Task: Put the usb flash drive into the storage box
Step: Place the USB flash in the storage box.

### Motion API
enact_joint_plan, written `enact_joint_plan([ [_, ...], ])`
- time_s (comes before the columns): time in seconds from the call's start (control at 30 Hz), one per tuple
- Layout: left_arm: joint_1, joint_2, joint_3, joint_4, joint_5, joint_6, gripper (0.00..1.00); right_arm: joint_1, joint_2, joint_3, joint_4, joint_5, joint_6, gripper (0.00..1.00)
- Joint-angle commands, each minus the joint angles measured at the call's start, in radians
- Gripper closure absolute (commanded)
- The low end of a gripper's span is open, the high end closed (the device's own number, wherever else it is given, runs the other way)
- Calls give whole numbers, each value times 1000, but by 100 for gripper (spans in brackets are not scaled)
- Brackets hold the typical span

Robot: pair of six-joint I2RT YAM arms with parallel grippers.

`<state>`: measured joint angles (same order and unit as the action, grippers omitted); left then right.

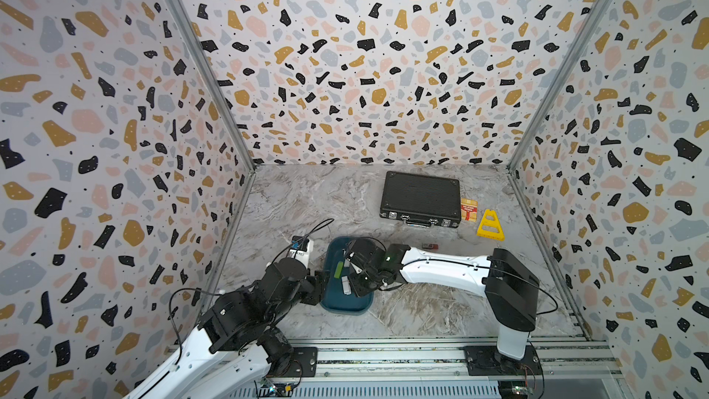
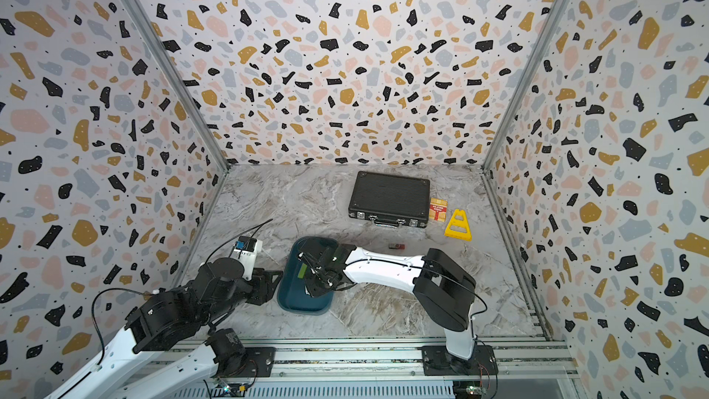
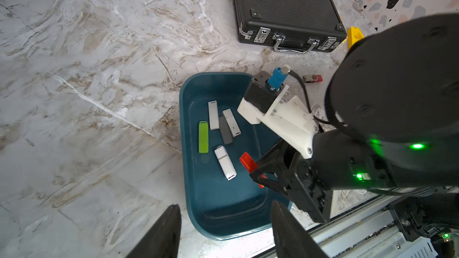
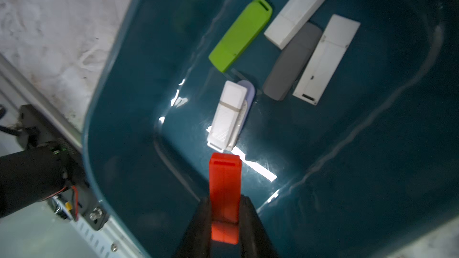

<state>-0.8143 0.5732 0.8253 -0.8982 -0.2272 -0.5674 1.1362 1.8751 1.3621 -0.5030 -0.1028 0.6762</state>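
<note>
The dark teal storage box lies on the marble table between both arms. My right gripper hangs above the box's inside, shut on a red-orange usb flash drive that sticks out past the fingertips. On the box floor lie a green stick, a grey stick and several white sticks. My left gripper is open beside the box's near-left end, nothing between its fingers. A red and silver swivel flash drive lies on the table behind the right arm.
A black ribbed briefcase with metal latches sits at the back. To its right are a small red and yellow card box and a yellow triangular piece. A metal rail runs along the table's front edge.
</note>
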Motion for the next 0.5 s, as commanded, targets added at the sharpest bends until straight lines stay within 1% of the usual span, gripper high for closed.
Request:
enact_joint_plan([
  [0.0, 0, -1, -7, 0, -20, -9, 38, -12, -5, 12, -7, 73, 20, 75],
  [0.17, 0, 1, -7, 2, -16, -9, 38, -12, 9, 45, -28, 69, -10, 61],
  [0.23, 0, 5, -7, 2, -15, -10, 38, -16, -16, 51, -49, 90, -23, 59],
  [0.33, -2, 13, -6, 1, -12, -9, 38, -54, -111, 16, -70, 110, -44, 58],
  [0.4, -2, 19, -7, 12, 2, 0, 38, -119, -215, -53, -59, 126, -55, 58],
  [0.47, 1, 55, -3, 40, 51, 29, 38, -190, -341, -147, -41, 143, -85, 57],
])
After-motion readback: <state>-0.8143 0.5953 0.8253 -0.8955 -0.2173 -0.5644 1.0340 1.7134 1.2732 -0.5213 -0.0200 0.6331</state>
